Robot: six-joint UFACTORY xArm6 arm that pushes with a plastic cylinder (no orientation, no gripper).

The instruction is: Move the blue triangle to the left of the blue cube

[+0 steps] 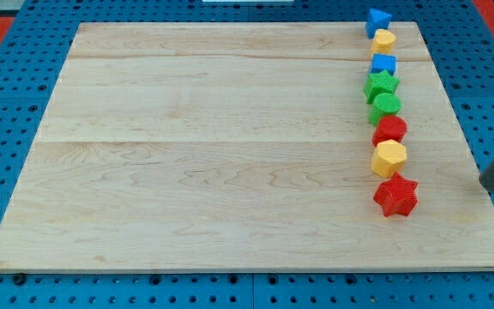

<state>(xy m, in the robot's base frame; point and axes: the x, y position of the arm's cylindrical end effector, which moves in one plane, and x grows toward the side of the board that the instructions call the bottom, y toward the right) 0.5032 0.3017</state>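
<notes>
Near the surface's (230, 154) top right corner sits the blue triangle (377, 21), heading a column of blocks, the blue cube (384, 64) two places below. No claw exists; my tip (484, 185) is moving, well apart, right of the red star (395, 196).

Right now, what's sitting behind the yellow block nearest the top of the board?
Behind that yellow block sits the blue triangle, at the board's top edge. They overlap in view, so its lower edge is covered. My tip is far off, lower right.

Single view, high, angled down over whole board (230, 154), probably front-mounted.
</notes>
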